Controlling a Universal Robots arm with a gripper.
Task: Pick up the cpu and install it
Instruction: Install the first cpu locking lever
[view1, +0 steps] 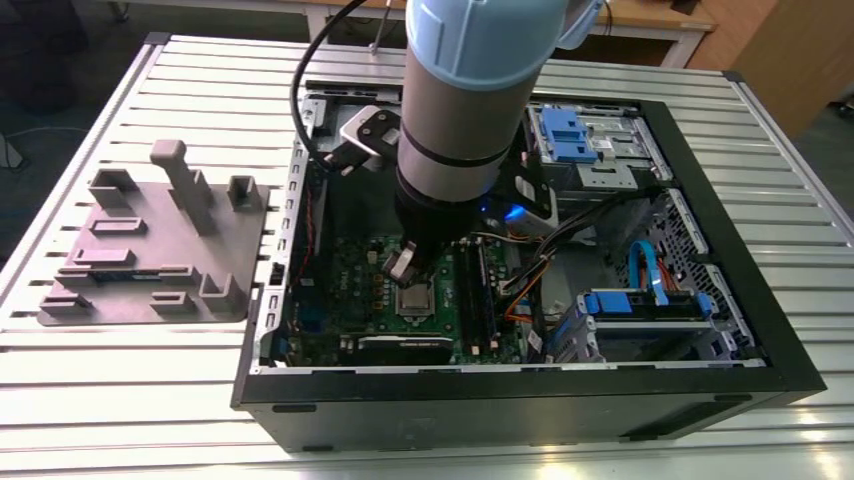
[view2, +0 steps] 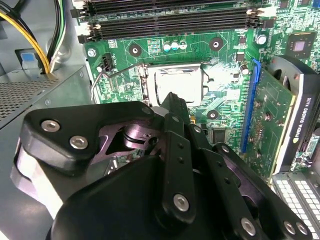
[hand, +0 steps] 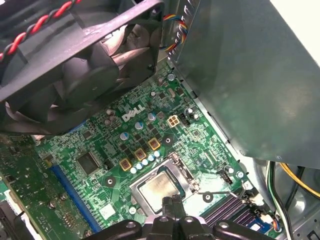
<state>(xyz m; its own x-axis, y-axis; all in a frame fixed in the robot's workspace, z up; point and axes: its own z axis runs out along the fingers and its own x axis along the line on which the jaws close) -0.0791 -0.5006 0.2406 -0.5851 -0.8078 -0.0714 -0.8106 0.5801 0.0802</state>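
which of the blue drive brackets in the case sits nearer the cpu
The blue bracket toward the exterior view's lower right; the other sits farther back from the cpu.

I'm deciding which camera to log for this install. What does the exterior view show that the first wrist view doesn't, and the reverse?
Exterior view: the whole open computer case on a slatted table, the grey holder tray at the exterior view's left, blue drive brackets, and the arm reaching down into the case.

First wrist view: a black fan with red-and-black wires, and close detail of capacitors and chips on the board.

Both: the green motherboard and the cpu lying in its socket, with the gripper just above it.
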